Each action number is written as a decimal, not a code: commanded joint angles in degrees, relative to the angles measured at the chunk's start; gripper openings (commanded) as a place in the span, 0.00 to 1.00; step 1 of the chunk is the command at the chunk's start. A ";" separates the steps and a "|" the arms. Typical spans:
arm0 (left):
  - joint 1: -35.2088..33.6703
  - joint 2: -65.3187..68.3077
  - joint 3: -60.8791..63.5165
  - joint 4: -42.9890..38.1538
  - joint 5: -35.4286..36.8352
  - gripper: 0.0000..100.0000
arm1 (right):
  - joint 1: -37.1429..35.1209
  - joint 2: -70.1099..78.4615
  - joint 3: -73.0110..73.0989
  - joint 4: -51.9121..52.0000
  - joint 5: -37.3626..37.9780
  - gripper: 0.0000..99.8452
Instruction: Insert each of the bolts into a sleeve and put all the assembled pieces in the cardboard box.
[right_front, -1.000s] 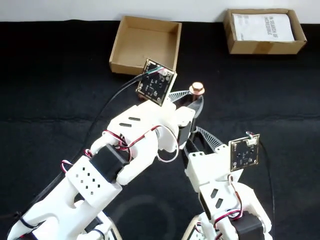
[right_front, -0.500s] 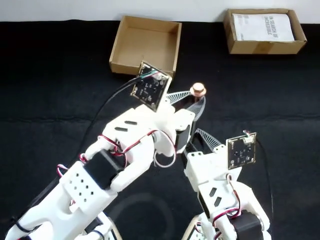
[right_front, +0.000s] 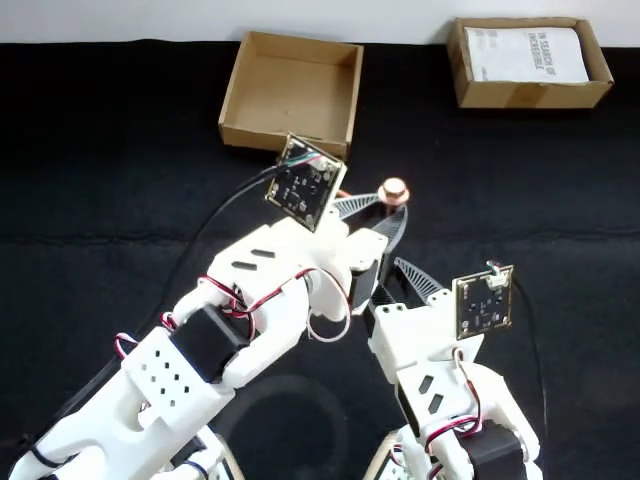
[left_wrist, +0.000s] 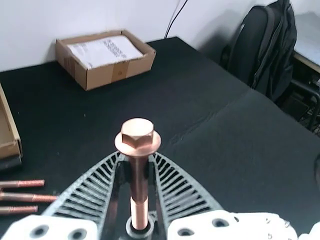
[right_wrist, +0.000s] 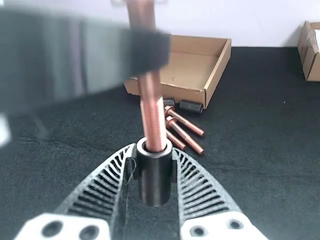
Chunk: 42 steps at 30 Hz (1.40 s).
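Where the two grippers meet above the black table (right_front: 100, 220), a copper-coloured bolt (left_wrist: 137, 136) stands upright with its flanged hex head on top; its shank runs down into the open mouth of a short black sleeve (right_wrist: 154, 182), so the lower end is already inside the bore; how deep it sits cannot be told. The left gripper (left_wrist: 136, 159) is clamped on the bolt's shank just under the head, one ribbed finger on each side; the right gripper (right_wrist: 153, 152) is closed around the sleeve, a finger on each side, holding it upright with its mouth facing up. From the high view the bolt's head shows as a round copper disc at the tip of the left arm; that arm lies over part of the right arm's gripper.

Beyond the held pair, several loose bolts (right_wrist: 184, 131) lie side by side on the cloth; a loose sleeve (right_wrist: 190, 106) lies on its side just beside them; both are near the front wall of the cardboard box (right_front: 236, 95), which stands open toward the far edge of the table. Well apart from it, at the far right corner, a second box (right_front: 520, 95) holds a printed sheet of paper (right_front: 528, 52); in the left wrist view a dark bag (left_wrist: 272, 45) sits beyond the table's edge.
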 joint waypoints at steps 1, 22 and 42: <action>0.31 -1.71 0.75 -0.53 -0.18 0.01 | 1.54 -0.75 -0.57 -1.19 0.35 0.01; 7.16 -1.80 0.40 15.30 -0.26 0.14 | 2.07 -0.75 -0.66 -1.19 0.53 0.01; 7.16 -1.80 -38.20 62.77 0.09 0.32 | 2.24 -0.57 -0.13 -1.19 0.62 0.01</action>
